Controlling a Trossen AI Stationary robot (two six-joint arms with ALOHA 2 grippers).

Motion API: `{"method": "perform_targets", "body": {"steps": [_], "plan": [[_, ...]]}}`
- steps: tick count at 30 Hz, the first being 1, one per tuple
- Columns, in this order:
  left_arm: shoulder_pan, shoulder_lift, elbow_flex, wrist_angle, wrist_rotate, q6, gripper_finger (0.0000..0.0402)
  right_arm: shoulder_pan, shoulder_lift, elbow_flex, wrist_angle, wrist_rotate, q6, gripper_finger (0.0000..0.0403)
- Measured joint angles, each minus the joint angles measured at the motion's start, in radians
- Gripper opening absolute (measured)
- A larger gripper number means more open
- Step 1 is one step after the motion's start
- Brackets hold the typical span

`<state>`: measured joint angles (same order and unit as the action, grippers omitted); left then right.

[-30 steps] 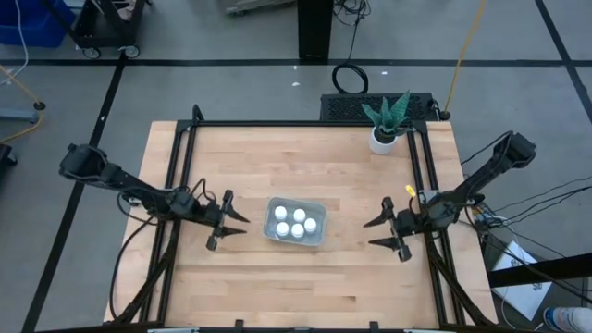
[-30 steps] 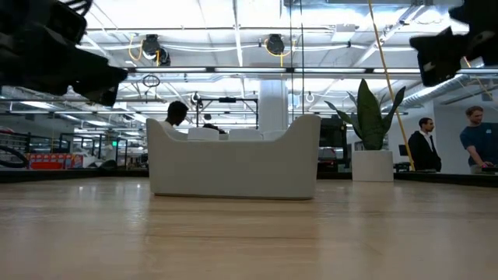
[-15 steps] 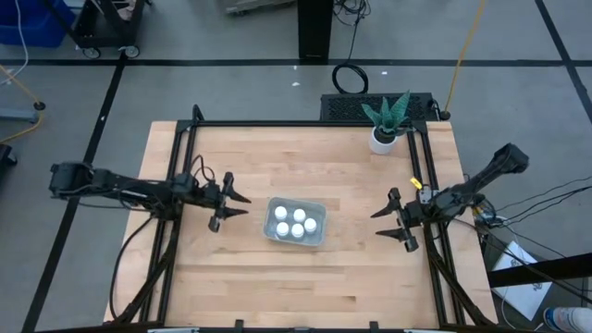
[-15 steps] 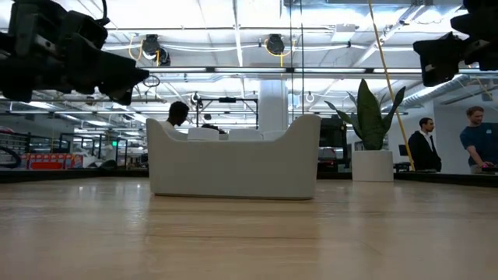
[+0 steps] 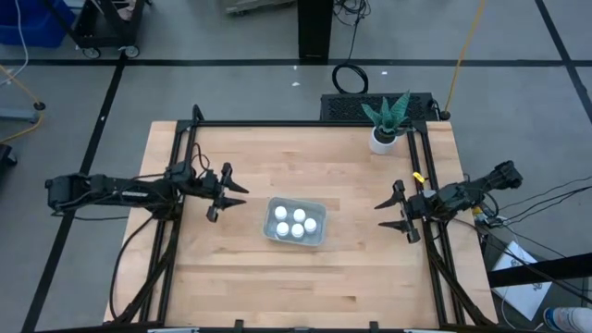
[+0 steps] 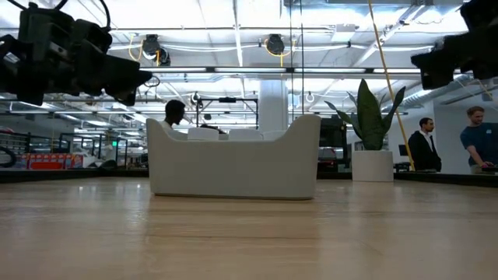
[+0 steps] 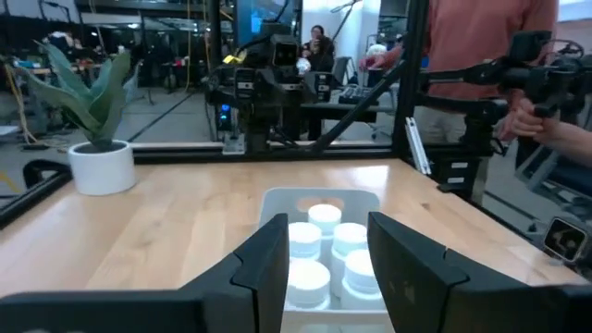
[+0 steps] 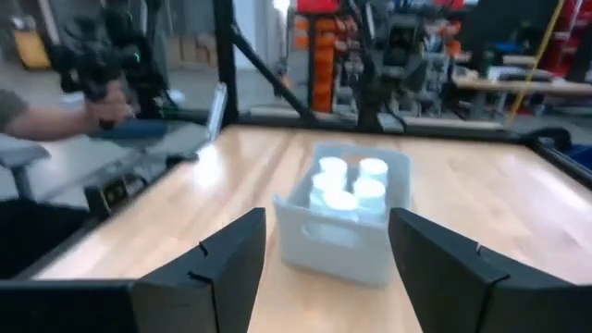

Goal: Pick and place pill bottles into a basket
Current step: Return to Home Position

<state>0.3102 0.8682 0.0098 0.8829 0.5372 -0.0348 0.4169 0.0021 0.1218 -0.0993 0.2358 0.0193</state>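
The pale translucent basket (image 5: pixel 296 222) sits on the wooden table's middle; several white pill bottles (image 5: pixel 297 223) stand upright inside it. They also show in the left wrist view (image 7: pixel 324 250) and the right wrist view (image 8: pixel 347 190). My left gripper (image 5: pixel 239 197) is open and empty, left of the basket and above the table. My right gripper (image 5: pixel 381 215) is open and empty, right of the basket. In the low view the basket (image 6: pixel 233 159) shows as a white box that hides the bottles.
A white pot with a green plant (image 5: pixel 386 128) stands at the far right corner of the table. Black frame rails (image 5: pixel 181 185) run along the table's left, far and right sides. People (image 6: pixel 424 144) stand in the room beyond the table.
My left gripper has moved toward the table's far edge, staying open. My right gripper has moved slightly toward the far edge and has also stayed open. The basket and bottles have not moved.
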Motion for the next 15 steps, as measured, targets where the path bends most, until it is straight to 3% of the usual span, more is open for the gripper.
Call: {"method": "perform_targets", "body": {"steps": [4, 9, 13, 15], "plan": [[0.071, -0.006, 0.000, -0.016, 0.055, -0.004, 0.0152, -0.047, -0.001, 0.063, -0.124, -0.008, 0.025, 0.0220], [0.150, -0.013, 0.000, -0.015, 0.194, 0.009, 0.0152, -0.100, -0.001, 0.067, -0.078, -0.160, -0.001, 0.0224], [0.203, -0.021, 0.000, -0.008, 0.234, 0.006, 0.0152, -0.141, -0.001, -0.006, 0.039, -0.226, -0.002, 0.0220], [0.198, -0.020, 0.000, -0.006, 0.192, -0.006, 0.0152, -0.167, 0.000, -0.049, 0.106, -0.254, 0.012, 0.0220]]}}
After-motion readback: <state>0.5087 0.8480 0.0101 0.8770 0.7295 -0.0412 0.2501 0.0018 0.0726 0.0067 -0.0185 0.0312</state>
